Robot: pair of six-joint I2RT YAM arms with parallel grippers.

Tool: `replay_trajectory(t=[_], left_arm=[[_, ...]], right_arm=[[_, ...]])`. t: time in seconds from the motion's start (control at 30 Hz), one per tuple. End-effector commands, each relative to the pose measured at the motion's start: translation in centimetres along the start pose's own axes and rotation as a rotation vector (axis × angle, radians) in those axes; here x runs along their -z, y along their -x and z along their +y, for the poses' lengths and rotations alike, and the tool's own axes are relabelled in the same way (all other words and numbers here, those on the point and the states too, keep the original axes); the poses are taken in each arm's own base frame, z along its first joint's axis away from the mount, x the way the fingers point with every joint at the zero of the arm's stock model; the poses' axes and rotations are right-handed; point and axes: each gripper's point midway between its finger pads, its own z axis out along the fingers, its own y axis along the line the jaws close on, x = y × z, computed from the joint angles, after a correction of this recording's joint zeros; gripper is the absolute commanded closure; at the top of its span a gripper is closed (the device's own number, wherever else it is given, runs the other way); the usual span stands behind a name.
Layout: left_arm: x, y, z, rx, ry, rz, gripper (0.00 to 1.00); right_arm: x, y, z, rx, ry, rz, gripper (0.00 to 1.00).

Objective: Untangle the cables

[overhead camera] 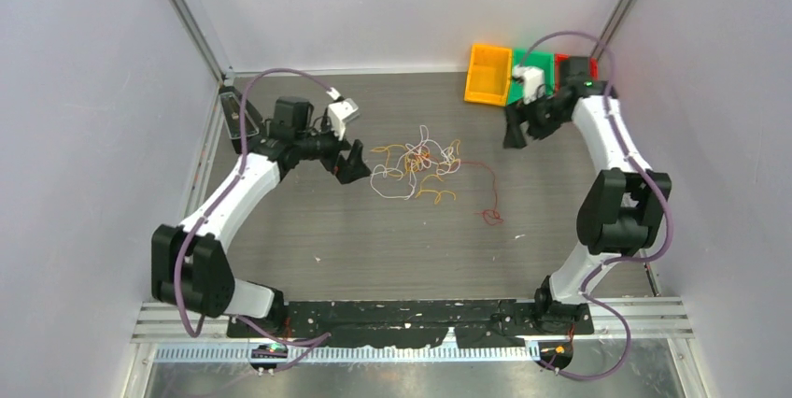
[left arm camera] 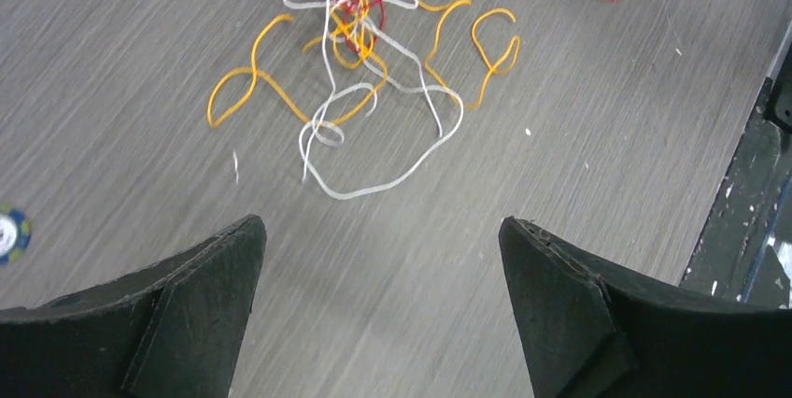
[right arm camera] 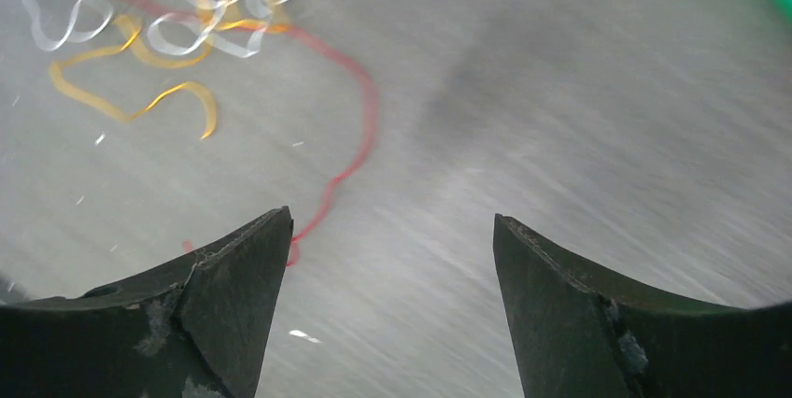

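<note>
Nearest, on the grey bench [overhead camera: 374, 258], lies the tail of the red cable [overhead camera: 489, 218], curled into a small knot a little apart from the rest. Further in, the cables [overhead camera: 416, 169] sit mid-bench as one loose tangle, with white, yellow-orange and red strands threaded through each other. The left end effector [left arm camera: 381, 222] hovers just beside the tangle's left edge, fingers spread wide and empty. The right end effector [right arm camera: 392, 219] hangs off to the far right, likewise parted and holding nothing, with the red strand running toward it. These wires look feather-light, limp and a little springy, so a tug on one would likely drag the whole clump. A free outer loop seems the best hold, such as the white cable [left arm camera: 374, 188] or the red tail. Beyond stand coloured bins [overhead camera: 488, 73].
</note>
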Motion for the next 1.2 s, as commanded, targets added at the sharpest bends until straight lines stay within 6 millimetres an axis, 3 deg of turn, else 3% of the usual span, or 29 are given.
replay_trajectory(t=[0.0,0.13,0.27,0.43,0.57,0.67,0.87,1.0,1.1,1.17], left_arm=[[-2.9,2.5,0.3,0.016,0.013,0.035,0.04],[-6.5,3.4,1.1,0.098,0.020,0.055,0.06],[-9.4,3.1,1.5,0.202,0.011,0.052,0.09],[-11.7,2.0,2.1,0.363,0.015,0.050,0.12],[-12.7,1.5,2.3,0.422,0.032,0.040,0.12],[-13.6,1.0,2.3,0.403,0.077,0.056,0.05],[-14.9,-1.9,3.7,0.142,0.321,0.232,0.01],[-16.4,-3.2,2.8,0.165,0.294,0.280,0.02],[-17.6,-4.3,2.3,0.172,0.275,0.308,0.04],[-18.2,-4.5,2.5,0.175,0.281,0.316,0.15]], right_arm=[[-2.9,-2.9,4.7,0.070,0.057,0.103,0.17],[-6.4,-3.8,5.8,0.090,0.040,0.154,0.18],[-9.5,-3.3,5.1,0.119,0.000,0.172,0.21],[-12.2,-4.6,4.3,0.146,-0.032,0.261,0.25],[-13.0,-6.3,4.0,0.135,-0.043,0.315,0.29],[-13.4,-7.4,4.4,0.110,-0.022,0.342,0.37],[-13.7,-10.7,5.9,0.058,0.013,0.406,0.57],[-13.2,-11.5,5.6,0.076,-0.033,0.431,0.72],[-12.7,-12.3,4.8,0.090,-0.076,0.483,0.91],[-12.2,-12.6,4.4,0.105,-0.097,0.507,0.94]])
